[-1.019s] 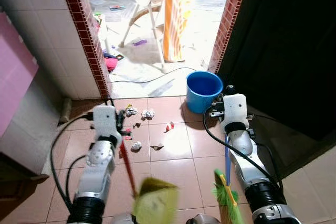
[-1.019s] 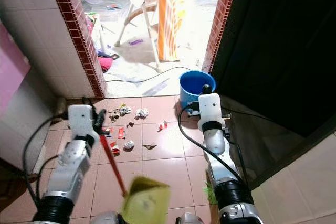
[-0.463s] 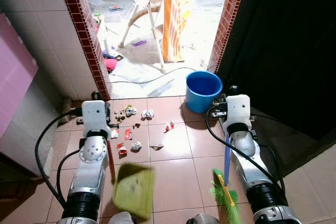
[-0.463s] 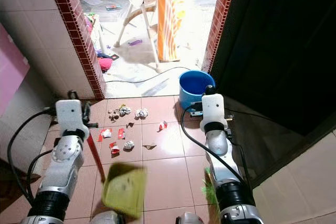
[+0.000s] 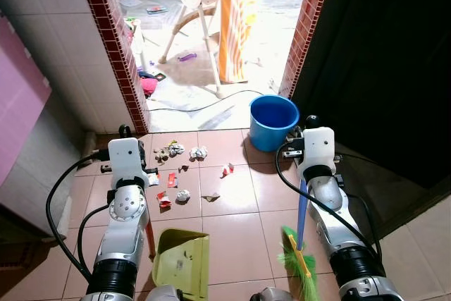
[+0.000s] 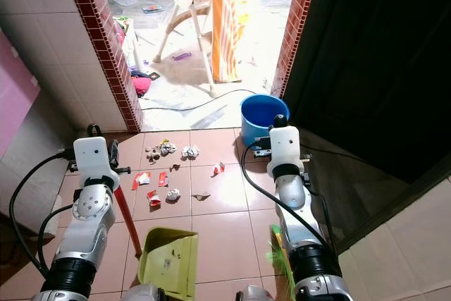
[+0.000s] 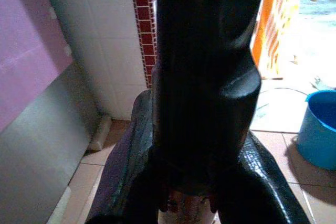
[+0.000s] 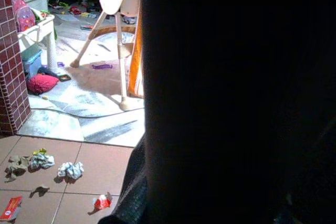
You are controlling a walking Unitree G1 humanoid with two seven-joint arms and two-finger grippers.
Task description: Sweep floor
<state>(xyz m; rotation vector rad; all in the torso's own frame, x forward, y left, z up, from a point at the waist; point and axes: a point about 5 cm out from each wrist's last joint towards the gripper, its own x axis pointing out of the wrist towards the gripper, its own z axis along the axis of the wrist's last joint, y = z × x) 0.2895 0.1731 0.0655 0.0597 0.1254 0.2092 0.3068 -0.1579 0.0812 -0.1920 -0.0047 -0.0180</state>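
A robot stands on a tiled floor (image 5: 232, 234) facing an open doorway framed by red brick edging. Its left gripper (image 5: 129, 146) holds the red handle of a yellow-green dustpan (image 5: 182, 262), which rests flat on the tiles just in front of the robot, mouth toward the right; the fingers cannot be made out clearly, so how they close on the handle is hard to tell, though the dustpan plainly hangs from that arm. Its right gripper (image 5: 301, 195) carries a broom (image 5: 299, 248) with a blue stick and green bristles that touch the floor near the robot's right side; again the grip itself is hidden behind the arm. A few dark specks lie inside the dustpan. Ahead of it, between the dustpan and the doorway, scraps of litter (image 5: 182, 174) are scattered across several tiles: crumpled white paper, red wrappers, small brown bits. A blue bucket (image 5: 273, 121) stands by the right doorpost. Beyond the threshold are a white chair, an orange striped cloth and a cable on a pale floor. The sweeping looks barely begun: nearly all the litter still needs gathering into the dustpan.
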